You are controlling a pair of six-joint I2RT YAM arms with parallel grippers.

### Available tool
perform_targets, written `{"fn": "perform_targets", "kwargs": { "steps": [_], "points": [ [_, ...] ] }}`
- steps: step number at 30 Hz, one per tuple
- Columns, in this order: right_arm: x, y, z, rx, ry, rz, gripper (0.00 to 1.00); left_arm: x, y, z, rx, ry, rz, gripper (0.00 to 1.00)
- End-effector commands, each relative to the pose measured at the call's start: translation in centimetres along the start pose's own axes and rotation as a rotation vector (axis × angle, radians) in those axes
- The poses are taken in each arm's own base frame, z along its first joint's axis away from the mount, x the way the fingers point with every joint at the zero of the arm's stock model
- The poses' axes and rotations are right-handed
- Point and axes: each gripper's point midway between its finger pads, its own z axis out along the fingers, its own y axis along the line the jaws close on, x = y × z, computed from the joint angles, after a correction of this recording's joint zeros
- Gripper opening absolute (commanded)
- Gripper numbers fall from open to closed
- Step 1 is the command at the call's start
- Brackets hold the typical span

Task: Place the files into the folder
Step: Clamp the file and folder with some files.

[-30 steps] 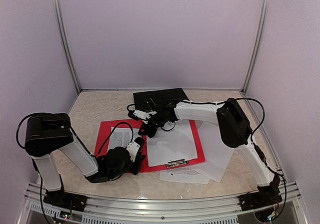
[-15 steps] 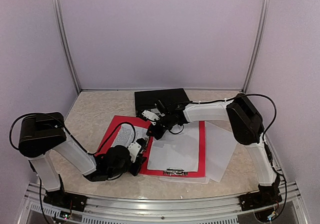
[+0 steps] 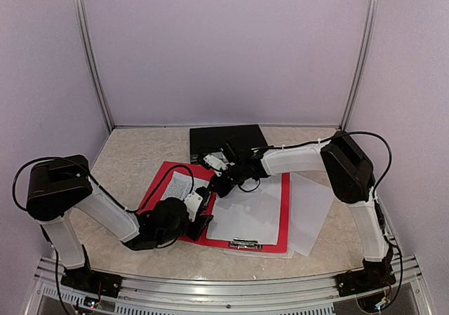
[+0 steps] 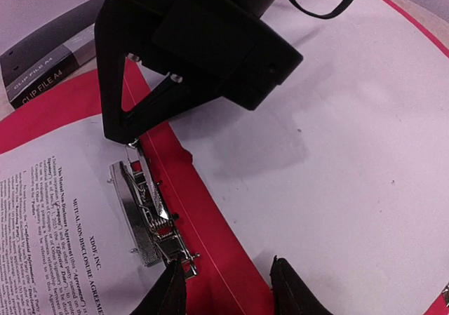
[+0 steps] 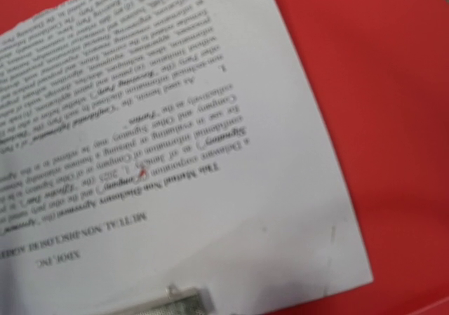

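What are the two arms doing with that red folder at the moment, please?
The red folder lies open on the table. A printed sheet sits on its left half under a metal clip, and a blank sheet covers its right half. The right gripper, shut, has its tip at the clip's far end. The left gripper is open at the near end. Another white sheet lies outside the folder's right edge.
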Motion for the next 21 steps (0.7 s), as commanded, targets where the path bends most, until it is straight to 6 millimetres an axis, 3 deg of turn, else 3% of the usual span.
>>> {"fn": "perform_targets", "kwargs": {
  "steps": [1,7,12,21],
  "points": [
    [8.8,-1.1,1.3,0.06,0.27,0.077,0.0,0.0,1.1,-0.2,-0.052,0.014,0.021,0.4],
    [8.8,-1.1,1.5,0.055,0.272,0.073,0.0,-0.8,3.1,-1.2,-0.135,0.009,0.014,0.45],
    [8.8,-1.0,1.5,0.055,0.272,0.07,0.0,-0.1,4.7,-0.8,-0.163,0.048,-0.048,0.5],
    [8.3,-1.0,1.6,0.053,0.268,0.061,0.0,0.5,4.6,-0.2,-0.091,0.089,-0.138,0.58]
  ]
}}
